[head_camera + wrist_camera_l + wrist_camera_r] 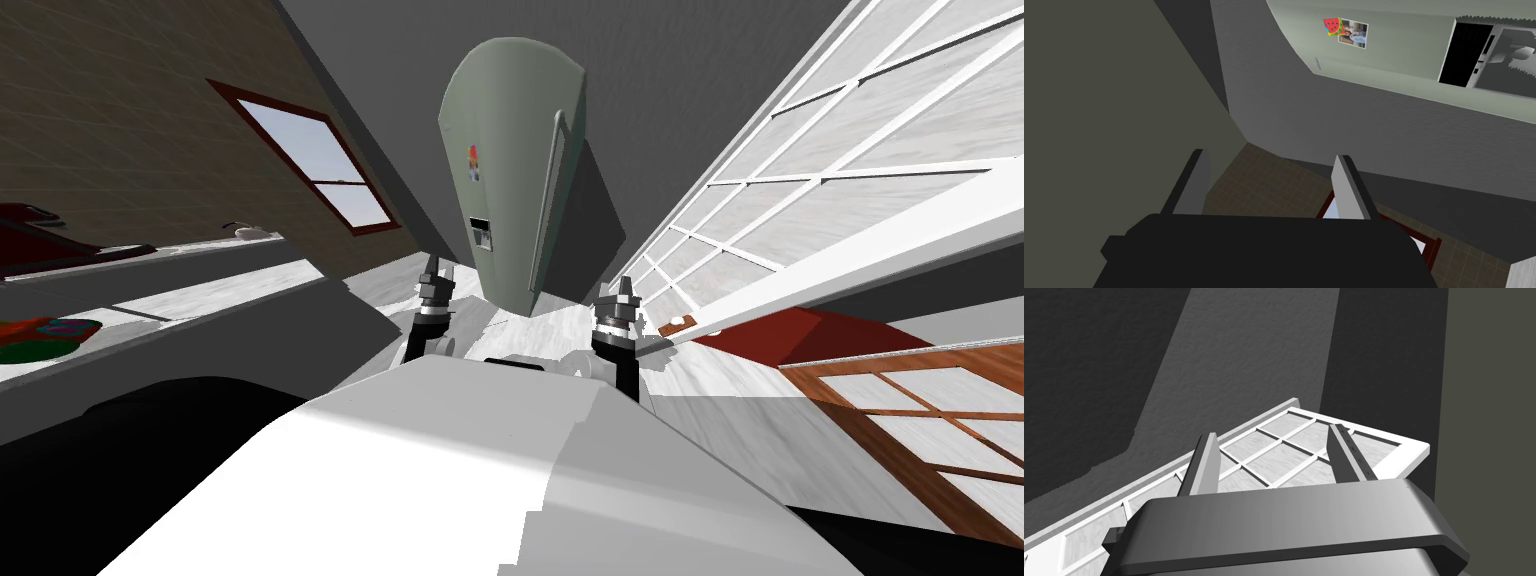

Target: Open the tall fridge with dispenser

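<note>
- the tall fridge (510,170), pale grey-green with a rounded top, is seen straight ahead in the head view, standing against a dark grey wall (660,90).
- a dispenser (482,233) is set low in its front, and a long handle (553,190) runs along the front's edge on the robot's right.
- a watermelon sticker (1333,26) and a small photo (1354,34) are seen touching each other on the front, above the dispenser.
- the left gripper (437,268) is held up short of the fridge, apart from it; its fingers (1344,185) are spread wide and nothing is held.
- the right gripper (625,285) is raised on the other side, short of the handle; its fingers (1206,463) are likewise spread with nothing between them.
- a red-framed window (315,165) is set in the brown wall on the left.
</note>
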### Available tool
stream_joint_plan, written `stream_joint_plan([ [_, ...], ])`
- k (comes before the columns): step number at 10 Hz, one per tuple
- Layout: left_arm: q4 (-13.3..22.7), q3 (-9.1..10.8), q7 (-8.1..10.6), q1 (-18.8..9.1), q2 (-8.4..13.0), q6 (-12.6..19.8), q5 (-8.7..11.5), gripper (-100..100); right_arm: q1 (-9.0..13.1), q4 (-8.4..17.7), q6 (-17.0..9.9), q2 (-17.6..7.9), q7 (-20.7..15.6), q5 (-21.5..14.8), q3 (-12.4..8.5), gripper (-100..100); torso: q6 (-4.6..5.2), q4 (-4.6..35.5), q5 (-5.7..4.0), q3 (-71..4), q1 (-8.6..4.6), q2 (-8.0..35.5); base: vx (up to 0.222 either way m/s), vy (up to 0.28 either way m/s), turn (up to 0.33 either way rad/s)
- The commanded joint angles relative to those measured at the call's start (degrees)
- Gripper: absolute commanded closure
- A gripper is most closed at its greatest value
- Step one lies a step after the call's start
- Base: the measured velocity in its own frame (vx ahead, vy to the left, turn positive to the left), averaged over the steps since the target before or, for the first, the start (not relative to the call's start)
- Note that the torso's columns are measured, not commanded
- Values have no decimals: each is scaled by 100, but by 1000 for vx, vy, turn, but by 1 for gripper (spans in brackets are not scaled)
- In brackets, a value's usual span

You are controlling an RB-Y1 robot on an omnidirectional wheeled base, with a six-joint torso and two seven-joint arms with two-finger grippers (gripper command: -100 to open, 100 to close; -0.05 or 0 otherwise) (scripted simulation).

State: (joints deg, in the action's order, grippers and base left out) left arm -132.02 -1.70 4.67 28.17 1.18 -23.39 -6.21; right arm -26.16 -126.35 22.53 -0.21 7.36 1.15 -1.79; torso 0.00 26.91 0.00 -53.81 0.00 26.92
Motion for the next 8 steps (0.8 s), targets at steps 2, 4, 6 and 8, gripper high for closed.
stream_joint_plan([
  [2,0,0,0,0,0,0,0,0,0,0,0,0,0,0,0,0,0,846,0,-1691,0,846,0,0,0],
  [4,43,-9,-19,-41,273,88,-33,-100,-1,2,0,0,0,0,0,0,1,1457,0,-2935,-1,1457,34,-17,-34],
  [6,136,-28,-59,-127,526,273,-103,-100,-2,3,-1,1,0,0,1,0,0,1526,-2,-3079,-8,1515,87,-62,-62],
  [8,213,-43,-92,-197,633,425,-159,-100,-3,2,0,1,0,0,1,0,0,1532,-4,-3086,-11,1518,132,-83,-72],
])
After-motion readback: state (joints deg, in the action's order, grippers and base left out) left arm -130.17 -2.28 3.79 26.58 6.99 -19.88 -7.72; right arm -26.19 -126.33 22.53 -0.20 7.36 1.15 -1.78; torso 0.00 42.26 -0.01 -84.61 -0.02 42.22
